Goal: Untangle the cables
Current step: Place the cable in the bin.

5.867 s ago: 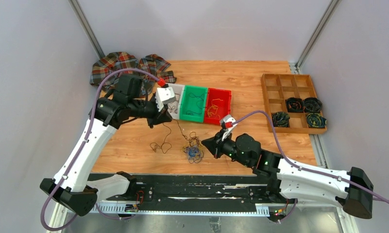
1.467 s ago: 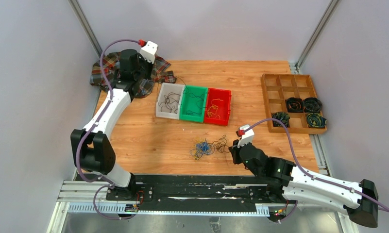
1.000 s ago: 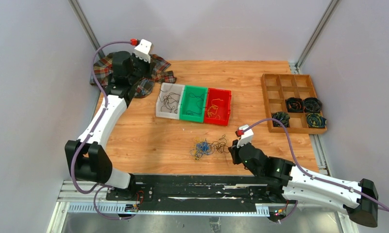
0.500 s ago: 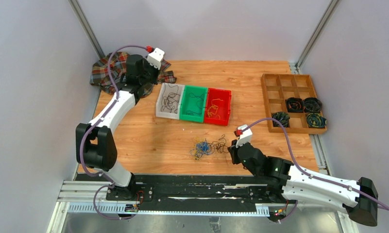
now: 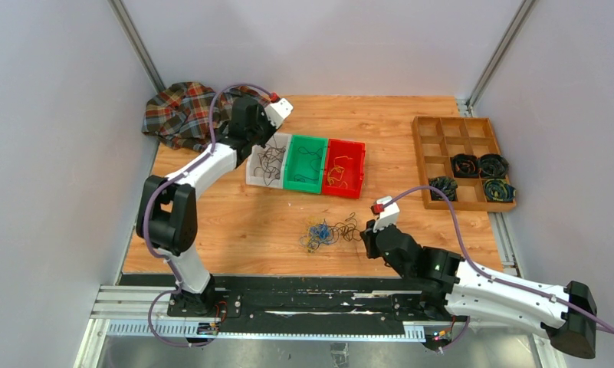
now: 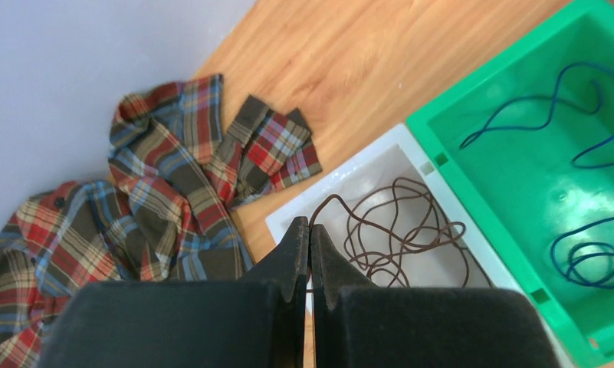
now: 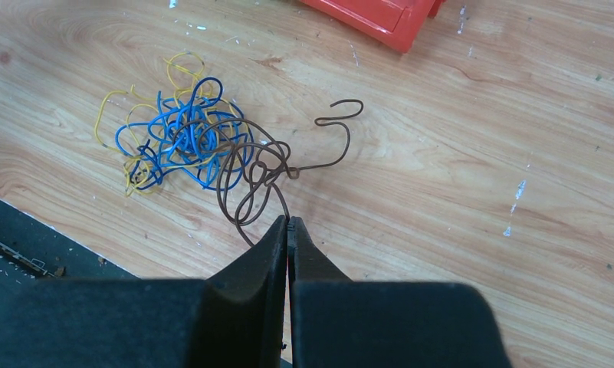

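Your left end effector (image 6: 310, 227) clenched on brown wire (image 6: 388, 245) over white bin (image 6: 334, 172), toward far-left corner of counter (image 7: 441, 192). Your right end effector (image 7: 288, 224) clenched on brown strand (image 7: 267, 170) of cables (image 7: 181, 142), mid near edge. Some wires binned; blue-yellow clump left to separate.

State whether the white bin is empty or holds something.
Not empty: the white bin holds a loose tangle of brown wire.
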Controlling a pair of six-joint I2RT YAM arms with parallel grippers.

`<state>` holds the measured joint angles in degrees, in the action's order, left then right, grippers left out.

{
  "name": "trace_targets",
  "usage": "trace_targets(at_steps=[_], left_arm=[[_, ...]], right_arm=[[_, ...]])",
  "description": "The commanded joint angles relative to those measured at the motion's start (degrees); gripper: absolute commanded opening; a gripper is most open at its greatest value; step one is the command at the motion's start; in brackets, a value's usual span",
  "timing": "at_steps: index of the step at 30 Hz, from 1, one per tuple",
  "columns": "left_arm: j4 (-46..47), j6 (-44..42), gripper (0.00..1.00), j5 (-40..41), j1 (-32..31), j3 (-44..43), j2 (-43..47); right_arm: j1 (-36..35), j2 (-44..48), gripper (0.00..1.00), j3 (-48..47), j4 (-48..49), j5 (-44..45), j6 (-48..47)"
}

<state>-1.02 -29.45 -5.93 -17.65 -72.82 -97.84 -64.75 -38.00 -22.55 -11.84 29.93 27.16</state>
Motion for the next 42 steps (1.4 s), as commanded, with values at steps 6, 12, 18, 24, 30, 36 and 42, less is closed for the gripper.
trace_targets(at_steps=[6,12,18,24,30,36,42], left_arm=[[0.24,-4.68,0.0,5.57,-0.71,-4.0,-7.35],[-2.47,-4.15,0.0,0.43,-0.72,-7.87,-11.42],[-4.18,-4.6,0.0,-0.1,-0.69,-7.06,-13.9],[-8.19,-5.12,0.0,-0.04,-0.7,-8.32,-15.01],[-18.86,-6.5,0.44,-1.2,-0.64,-15.67,-16.33],[-34.98,-8.23,0.82,-5.33,0.84,-28.15,-15.84],[-46.94,-12.66,0.91,-11.94,1.04,-30.86,-10.39]], right_arm=[[1.44,1.17,0.01,-0.46,-0.63,0.21,0.41],[2.29,0.51,0.0,-1.63,-1.44,0.1,-0.42],[2.79,1.04,0.0,-2.73,-2.71,0.25,-0.71],[2.88,0.95,0.01,-3.16,-2.96,0.13,-0.6],[2.88,1.29,0.0,-3.72,-3.38,-0.09,-0.64],[2.96,1.98,0.01,-4.85,-4.87,-0.05,-1.18],[2.96,2.14,0.0,-5.2,-5.33,-0.7,-0.88]])
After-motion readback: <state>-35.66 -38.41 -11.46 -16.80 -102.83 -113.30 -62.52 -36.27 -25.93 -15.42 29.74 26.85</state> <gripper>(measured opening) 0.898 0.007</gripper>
